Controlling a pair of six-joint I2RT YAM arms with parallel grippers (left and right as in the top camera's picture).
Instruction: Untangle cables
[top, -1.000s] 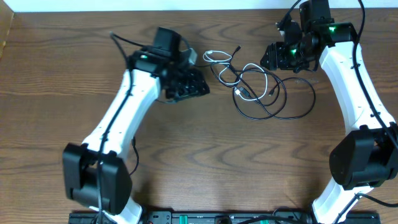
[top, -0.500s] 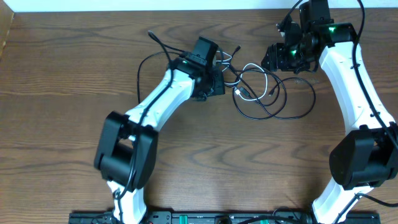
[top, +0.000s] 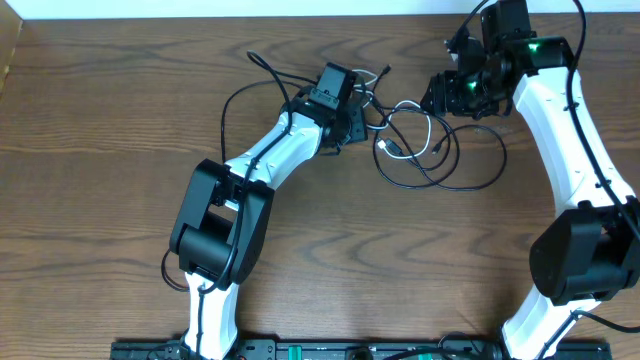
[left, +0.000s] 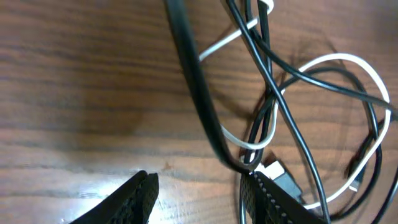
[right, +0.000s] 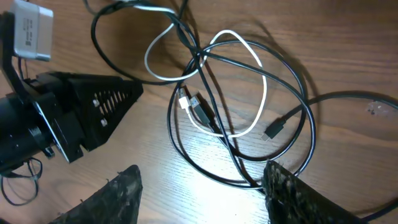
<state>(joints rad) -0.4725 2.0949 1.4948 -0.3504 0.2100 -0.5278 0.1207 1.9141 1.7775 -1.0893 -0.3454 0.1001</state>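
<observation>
left hand moved up to cables — open; right hand open nearby.

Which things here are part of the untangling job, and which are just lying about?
Job: black cables, white cable, looped through each other.
Not the job: left arm's own black wire; wooden table; black strip at its near edge.

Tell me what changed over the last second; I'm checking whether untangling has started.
The left gripper swung in rightward to the left edge of the cables; it is open and grips nothing. The right gripper stayed open above the tangle, and the cables lie much as before.
</observation>
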